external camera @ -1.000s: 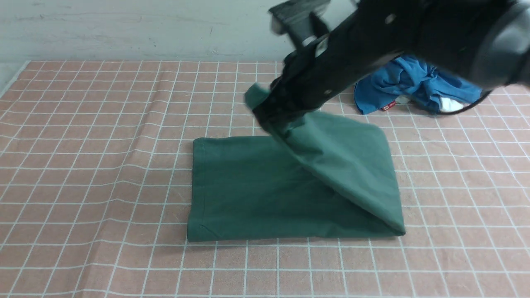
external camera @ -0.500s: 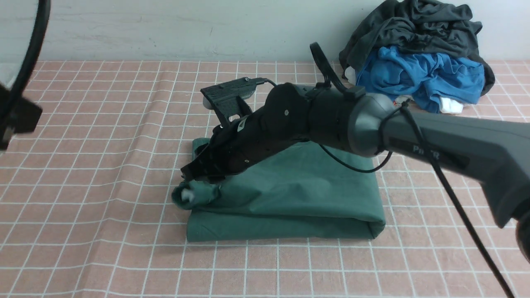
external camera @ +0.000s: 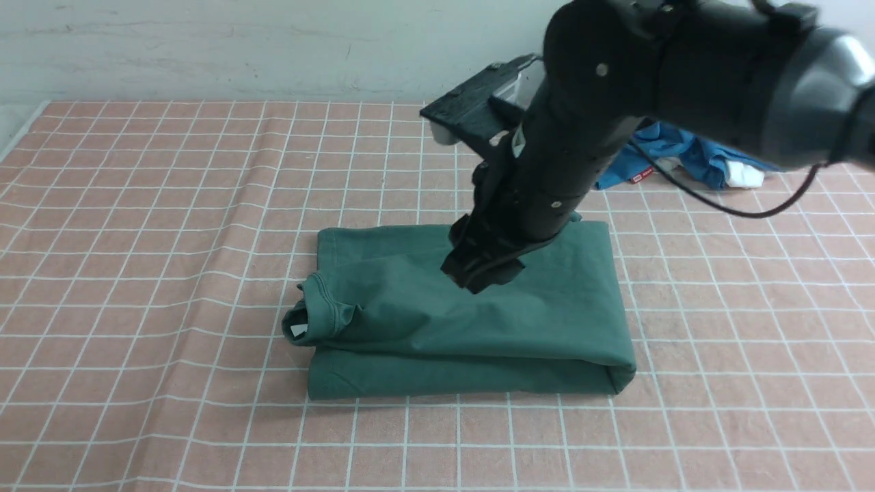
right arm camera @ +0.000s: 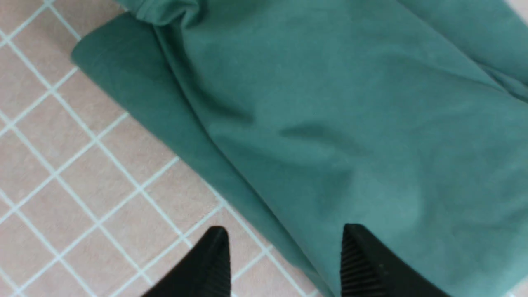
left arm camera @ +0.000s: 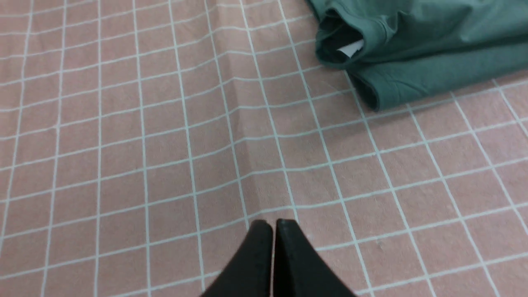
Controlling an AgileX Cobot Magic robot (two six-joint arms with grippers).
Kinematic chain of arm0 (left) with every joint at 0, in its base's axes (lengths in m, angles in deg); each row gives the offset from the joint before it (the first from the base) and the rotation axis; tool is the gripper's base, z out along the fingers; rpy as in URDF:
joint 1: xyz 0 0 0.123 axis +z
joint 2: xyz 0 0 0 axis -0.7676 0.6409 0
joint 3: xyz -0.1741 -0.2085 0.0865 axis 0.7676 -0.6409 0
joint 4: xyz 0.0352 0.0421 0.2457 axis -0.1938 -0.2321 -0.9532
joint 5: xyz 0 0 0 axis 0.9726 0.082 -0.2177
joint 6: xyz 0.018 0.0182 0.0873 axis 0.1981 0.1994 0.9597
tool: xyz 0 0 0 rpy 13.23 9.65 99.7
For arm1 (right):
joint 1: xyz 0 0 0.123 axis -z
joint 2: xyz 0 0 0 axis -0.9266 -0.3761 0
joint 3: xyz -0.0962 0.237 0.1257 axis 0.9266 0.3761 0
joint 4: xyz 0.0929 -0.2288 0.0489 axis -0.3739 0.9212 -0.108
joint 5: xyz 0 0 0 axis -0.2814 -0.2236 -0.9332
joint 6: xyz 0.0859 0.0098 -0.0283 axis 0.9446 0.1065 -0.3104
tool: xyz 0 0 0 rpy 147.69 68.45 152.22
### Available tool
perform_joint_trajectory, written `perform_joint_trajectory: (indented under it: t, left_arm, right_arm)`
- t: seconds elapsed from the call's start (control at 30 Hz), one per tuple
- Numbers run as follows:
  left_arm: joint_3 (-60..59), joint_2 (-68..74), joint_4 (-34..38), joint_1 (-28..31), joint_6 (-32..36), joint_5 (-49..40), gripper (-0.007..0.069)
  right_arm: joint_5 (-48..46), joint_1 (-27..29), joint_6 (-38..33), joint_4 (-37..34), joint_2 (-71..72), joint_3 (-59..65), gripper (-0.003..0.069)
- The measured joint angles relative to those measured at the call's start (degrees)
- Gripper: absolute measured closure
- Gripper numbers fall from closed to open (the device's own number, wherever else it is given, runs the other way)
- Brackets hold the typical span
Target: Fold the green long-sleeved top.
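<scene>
Worktop [external camera: 137,287] first: it's covered in a pink cloth with a white grid, a bit rippled, and we don't see any bins or baskets on it. The green long-sleeved top [external camera: 478,328] lies folded into a thick rectangle around the middle, with the round collar [external camera: 311,324] bunched out at its left end and a white tag peeking from the opening. Our right gripper [right arm camera: 284,264] hangs well above the top, jaws spread apart with nothing between them; in the right wrist view one finger is over the green fabric and the other over the pink cloth. Our left gripper [left arm camera: 272,247] sits well off to the side of the top over bare cloth, jaws pressed together and empty. At the far right by the wall there's a bright blue garment [external camera: 690,154], mostly blocked from us by the right arm [external camera: 683,61].
</scene>
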Motion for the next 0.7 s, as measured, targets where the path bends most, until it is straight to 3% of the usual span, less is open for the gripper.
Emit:
perform_joint_trajectory:
  t: [0.37, 0.7]
  left_arm:
    - [-5.83, -12.01, -0.05, 0.00, -0.26, 2.31, 0.0627]
    - [-5.83, -12.13, -0.05, 0.00, -0.30, 2.24, 0.0627]
  right_arm:
    - [19.03, 0.00, 3.08, 0.09, 39.21, 28.25, 0.0594]
    - [33.94, 0.00, 5.75, 0.52, 66.49, 49.34, 0.0670]
